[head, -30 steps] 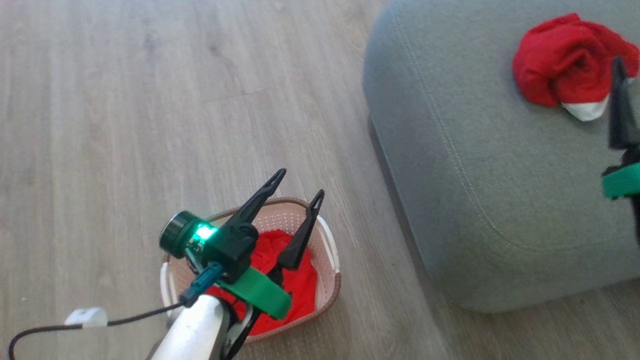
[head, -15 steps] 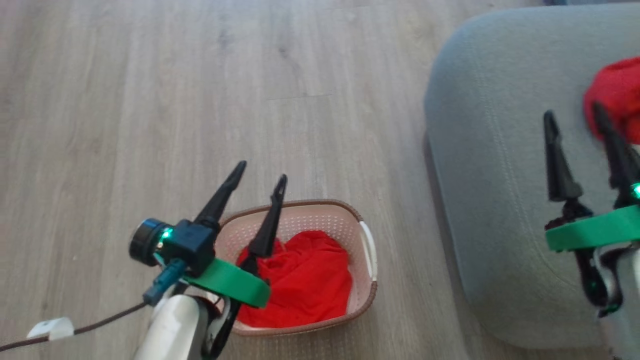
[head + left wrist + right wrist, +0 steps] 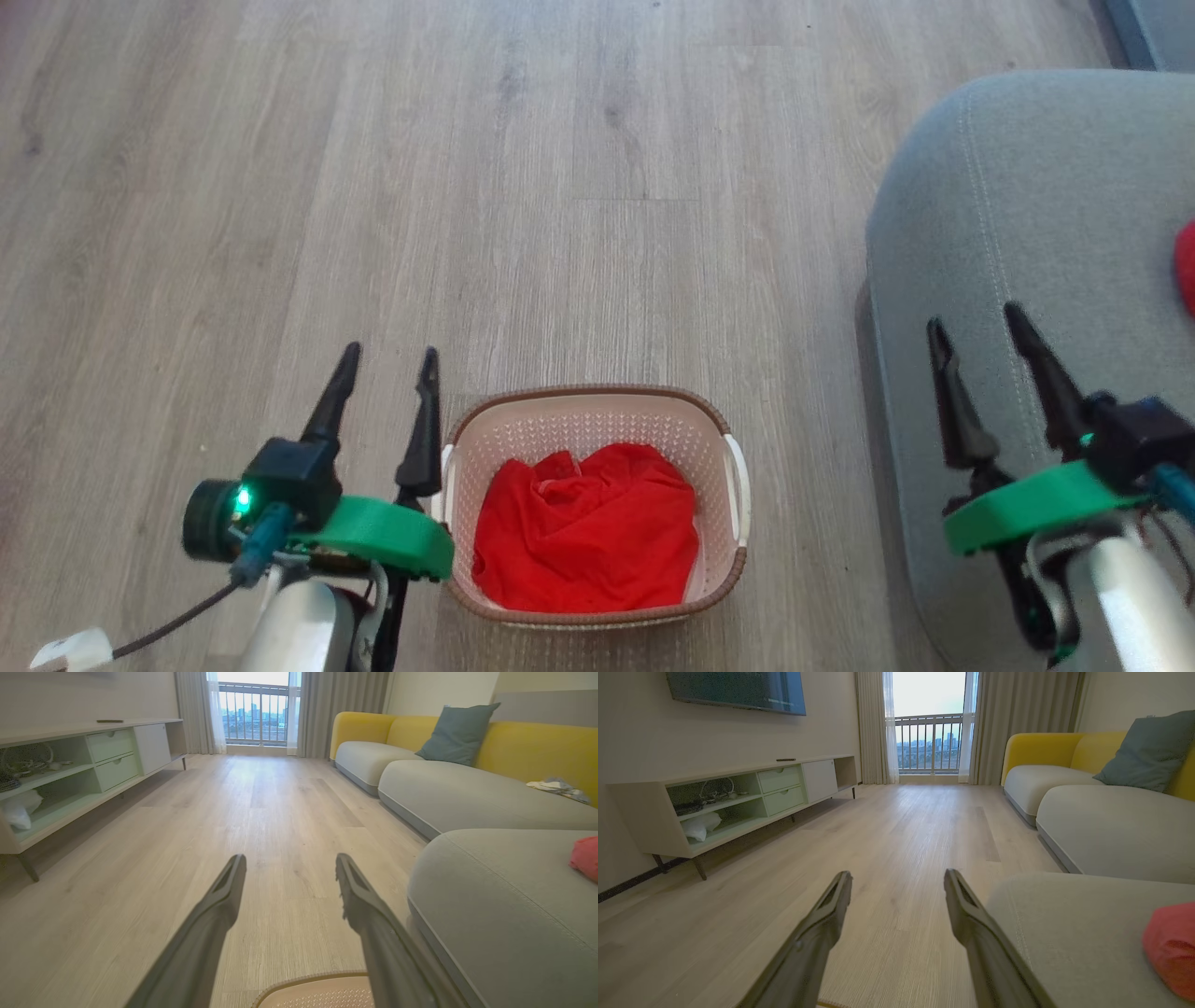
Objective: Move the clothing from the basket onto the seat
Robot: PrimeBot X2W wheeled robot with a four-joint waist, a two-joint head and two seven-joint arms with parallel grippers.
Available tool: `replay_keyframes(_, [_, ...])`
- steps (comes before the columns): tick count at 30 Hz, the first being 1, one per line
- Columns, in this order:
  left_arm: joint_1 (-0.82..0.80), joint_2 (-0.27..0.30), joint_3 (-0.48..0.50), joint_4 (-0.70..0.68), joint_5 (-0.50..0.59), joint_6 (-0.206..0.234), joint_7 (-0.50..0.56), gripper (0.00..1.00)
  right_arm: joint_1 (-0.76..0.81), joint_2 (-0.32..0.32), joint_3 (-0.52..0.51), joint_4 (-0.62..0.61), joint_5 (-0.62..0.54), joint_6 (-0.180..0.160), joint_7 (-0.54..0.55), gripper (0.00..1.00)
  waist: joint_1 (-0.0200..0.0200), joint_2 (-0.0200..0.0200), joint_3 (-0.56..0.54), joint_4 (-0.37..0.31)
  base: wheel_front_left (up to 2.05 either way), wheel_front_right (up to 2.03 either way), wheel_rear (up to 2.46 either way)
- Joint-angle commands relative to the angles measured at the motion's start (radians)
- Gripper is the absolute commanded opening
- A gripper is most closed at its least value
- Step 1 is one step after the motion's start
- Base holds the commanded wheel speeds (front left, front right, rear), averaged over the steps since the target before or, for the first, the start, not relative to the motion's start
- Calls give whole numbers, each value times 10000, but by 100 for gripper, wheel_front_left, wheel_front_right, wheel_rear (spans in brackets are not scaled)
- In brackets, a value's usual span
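Nearby, left claw: lower left of the head view; two dark fingers spread wide with nothing between them, just left of the basket, over bare floor.
Right claw: lower right; fingers equally wide apart and empty, over the left part of the seat.
Basket: low centre, between the two claws, standing on the floor; cream perforated plastic walls, brown woven-look rim, white side handles.
Clothing: crumpled bright red fabric lying inside the basket, right of the left claw, apart from both claws.
Seat: right side; big grey upholstered cushion with a rounded corner and stitched seam; a strip of floor separates it from the basket.
Second red piece: on the seat at the right frame edge, beyond the right claw.
Floor: pale wood-grain planks.
Farther off, wrist views: yellow-backed sofa with a blue-grey cushion; low cabinet; curtained balcony window.
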Motion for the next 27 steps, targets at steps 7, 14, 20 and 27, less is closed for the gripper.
replay_keyframes(7, [-101, -6, 509, -38, -204, 526, -51, 100, 272, 365, 74, 57, -386, -2, -51, 100, 1, 0, 5, -3, 0, 0, 0])
replay_keyframes(14, [42, -6, 573, 134, -252, 565, -51, 100, 244, 490, 65, 275, -503, -2, -51, 100, 1, 0, 102, -178, 0, 0, 0])
replay_keyframes(20, [-5, -6, 545, 166, -209, 530, -51, 100, 212, 440, -22, 258, -503, -2, -51, 100, 1, 0, 138, -233, 0, 0, 0])
replay_keyframes(27, [-23, -7, 479, 175, -221, 542, -51, 100, 192, 386, 5, 315, -489, -2, -51, 100, 1, 0, 103, -210, 0, 0, 0])
